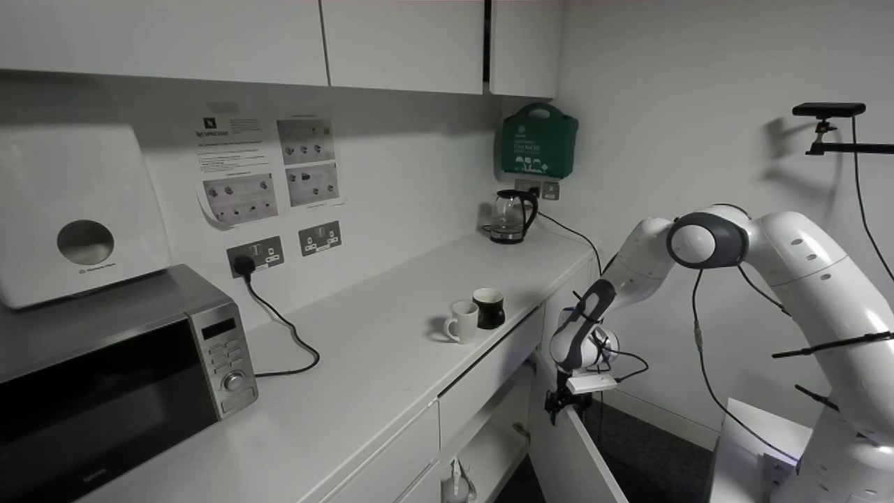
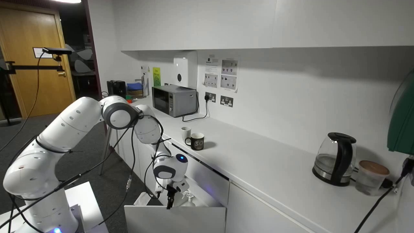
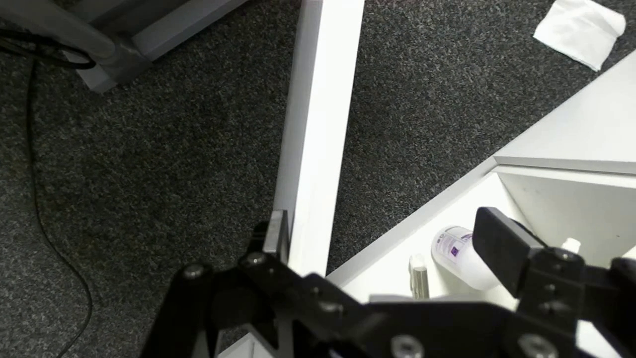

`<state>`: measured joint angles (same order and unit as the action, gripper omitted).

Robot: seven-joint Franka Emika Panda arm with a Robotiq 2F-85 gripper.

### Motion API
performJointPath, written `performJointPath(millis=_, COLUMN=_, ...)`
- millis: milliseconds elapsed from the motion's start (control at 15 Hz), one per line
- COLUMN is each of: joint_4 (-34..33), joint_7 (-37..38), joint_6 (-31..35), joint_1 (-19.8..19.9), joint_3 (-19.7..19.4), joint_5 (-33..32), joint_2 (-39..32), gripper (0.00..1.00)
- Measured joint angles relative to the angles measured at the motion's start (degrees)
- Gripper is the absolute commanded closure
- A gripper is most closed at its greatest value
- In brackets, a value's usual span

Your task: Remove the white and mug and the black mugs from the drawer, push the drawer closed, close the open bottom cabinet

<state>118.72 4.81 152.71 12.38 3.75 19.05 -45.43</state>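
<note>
The jaws stand apart astride the open cabinet door (image 3: 325, 139), one just beside its outer face, the other over the shelf (image 3: 382, 277). Swinging the door fully closed this way could pinch that inner jaw against the drawer (image 1: 490, 377), since it overhangs inside. Higher, well apart from the jaws, the black mug (image 1: 488, 311) and white mug (image 1: 464, 321) stand near the front edge of the tabletop (image 1: 363, 370).

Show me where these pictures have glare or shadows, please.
In the wrist view, the cabinet door is washed out to white along its top, beside dark carpet; in an exterior view, the white mug casts a soft shadow toward picture left; in an exterior view, the black mug casts one toward picture right, and a light glares at the top edge.
</note>
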Motion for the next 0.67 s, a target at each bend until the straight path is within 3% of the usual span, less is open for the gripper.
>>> performJointPath(millis=667, joint_4=-3.31, joint_7=-6.83, joint_6=-0.46, joint_1=7.28, joint_3=7.83, joint_5=9.40, joint_2=-2.75, gripper=0.00)
